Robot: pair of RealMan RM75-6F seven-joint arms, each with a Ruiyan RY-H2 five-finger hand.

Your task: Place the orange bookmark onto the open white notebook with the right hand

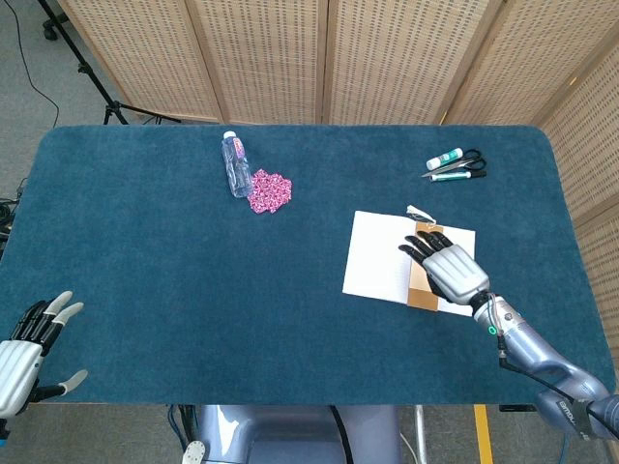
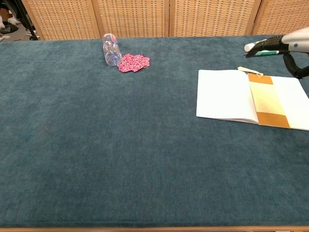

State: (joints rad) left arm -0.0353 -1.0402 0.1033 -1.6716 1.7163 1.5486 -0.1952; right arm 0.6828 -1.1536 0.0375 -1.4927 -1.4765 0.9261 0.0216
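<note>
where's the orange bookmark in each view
Head view: the bookmark lies on the notebook, right of centre, partly hidden under the right robot hand.
Chest view: the bookmark lies fully visible across the notebook's right page, at the right edge of the picture.
Shared landmark: the pink cloth beside the bottle, far off to the bookmark's left in both.

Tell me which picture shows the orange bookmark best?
The chest view. There the orange bookmark lies fully uncovered across the open white notebook, with the right hand raised above it. In the head view that hand hides part of the bookmark; only parts of it show.
</note>
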